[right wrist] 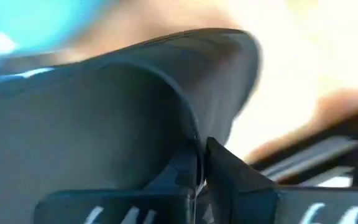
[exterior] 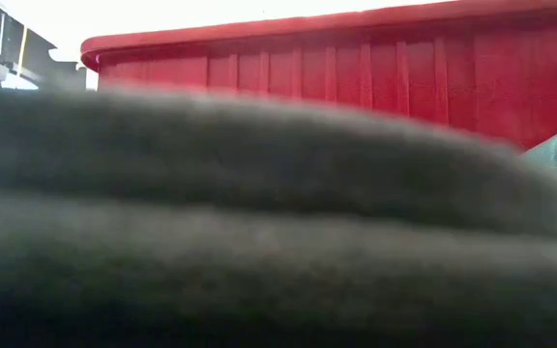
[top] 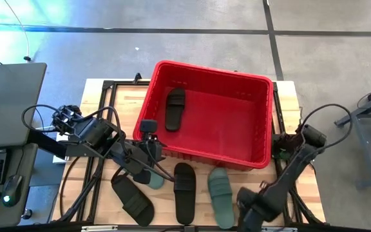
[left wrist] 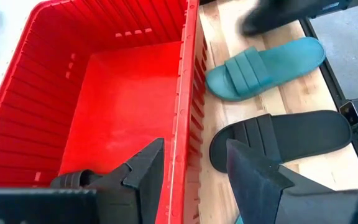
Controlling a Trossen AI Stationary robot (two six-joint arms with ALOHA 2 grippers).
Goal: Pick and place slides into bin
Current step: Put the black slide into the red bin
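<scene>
- High view looks straight down on the table and red bin
- Low view sits at table height, a slide pressed close; bin wall behind
- Left wrist view shares the bin; right wrist view is extremely close

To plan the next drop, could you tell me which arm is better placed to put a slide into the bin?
Probably the right: the right gripper is shut on a black slide, while the left gripper hangs open and empty over the bin.
</scene>
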